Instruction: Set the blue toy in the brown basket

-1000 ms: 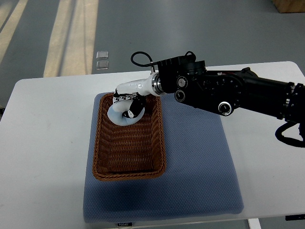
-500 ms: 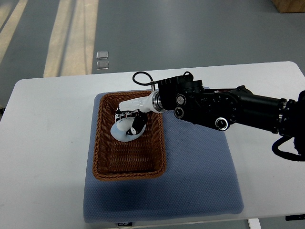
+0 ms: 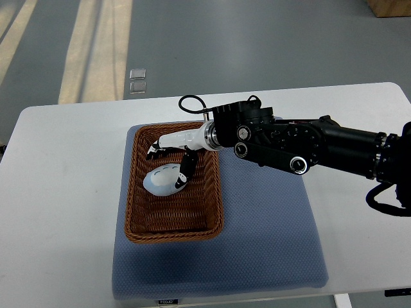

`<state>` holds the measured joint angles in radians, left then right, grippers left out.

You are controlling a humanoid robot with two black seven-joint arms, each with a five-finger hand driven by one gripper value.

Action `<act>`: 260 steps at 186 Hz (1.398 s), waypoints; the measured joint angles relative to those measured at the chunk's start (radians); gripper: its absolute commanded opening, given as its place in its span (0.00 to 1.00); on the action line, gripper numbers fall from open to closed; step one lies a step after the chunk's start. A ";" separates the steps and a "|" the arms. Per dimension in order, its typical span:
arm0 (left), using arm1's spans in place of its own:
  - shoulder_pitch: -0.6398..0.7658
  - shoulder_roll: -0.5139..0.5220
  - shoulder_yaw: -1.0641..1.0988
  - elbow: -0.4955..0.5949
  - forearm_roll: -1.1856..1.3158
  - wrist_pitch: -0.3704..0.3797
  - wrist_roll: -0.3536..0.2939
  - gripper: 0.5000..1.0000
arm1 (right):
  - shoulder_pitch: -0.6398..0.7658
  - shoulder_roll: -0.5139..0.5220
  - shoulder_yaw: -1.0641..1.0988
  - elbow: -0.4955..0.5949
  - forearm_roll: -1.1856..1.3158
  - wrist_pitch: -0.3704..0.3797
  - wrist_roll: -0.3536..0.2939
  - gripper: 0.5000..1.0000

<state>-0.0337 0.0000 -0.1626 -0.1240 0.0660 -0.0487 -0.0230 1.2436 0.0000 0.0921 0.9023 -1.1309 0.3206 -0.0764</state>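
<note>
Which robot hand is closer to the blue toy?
Right. The right hand reaches in from the right edge and is over the brown basket, right at the blue toy lying inside. The left hand is not in view.

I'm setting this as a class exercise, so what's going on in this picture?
The right robot hand reaches into the brown wicker basket on a blue-grey mat. The pale blue egg-shaped toy lies on the basket floor. The fingers look spread, one dark finger touching or just over the toy. The left arm is out of view.
</note>
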 measured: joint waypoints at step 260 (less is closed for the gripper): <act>0.000 0.000 0.000 0.000 0.000 0.000 0.000 1.00 | -0.495 -0.043 1.074 -0.237 0.713 -0.382 0.305 0.80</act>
<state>-0.0337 0.0000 -0.1626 -0.1238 0.0660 -0.0488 -0.0230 0.7487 -0.0432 1.1659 0.6654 -0.4176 -0.0613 0.2287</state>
